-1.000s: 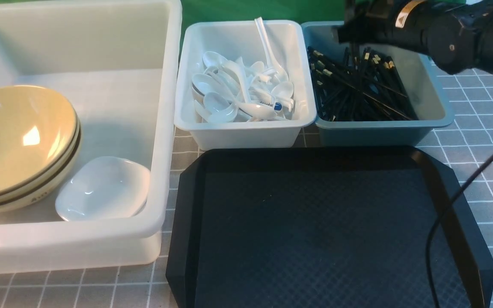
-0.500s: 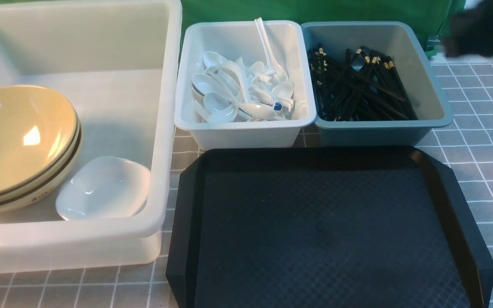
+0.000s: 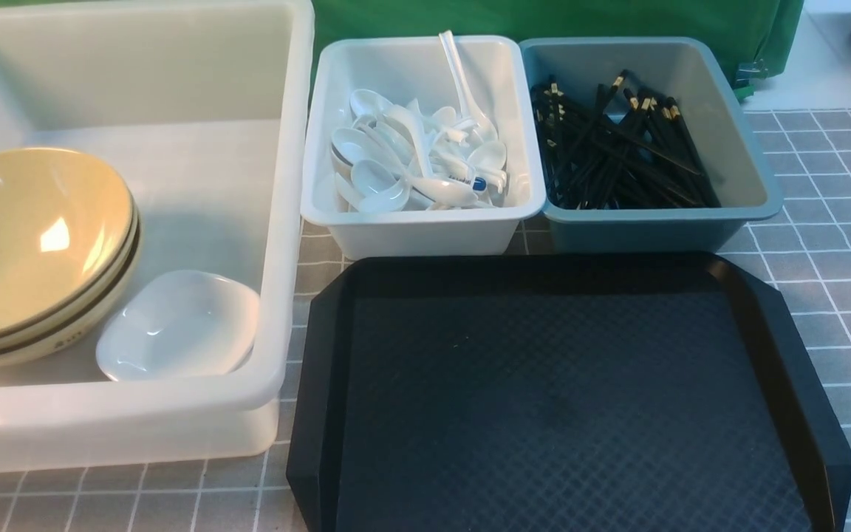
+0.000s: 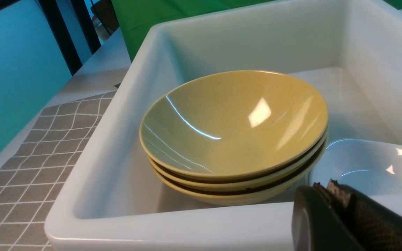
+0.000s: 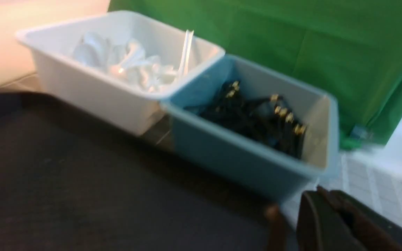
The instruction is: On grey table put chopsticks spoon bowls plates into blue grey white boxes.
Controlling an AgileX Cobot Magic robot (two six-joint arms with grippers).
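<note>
Green cloth lines the worktop's far edge. Bowls run out of the front view; both pincers, left and right, are pressed together.

On desk: tray in front | spoon box behind tray | chopsticks in box right of spoon box | spoons in spoon box | big box left of both | in it, stacked bowls left, small bowl right
</note>
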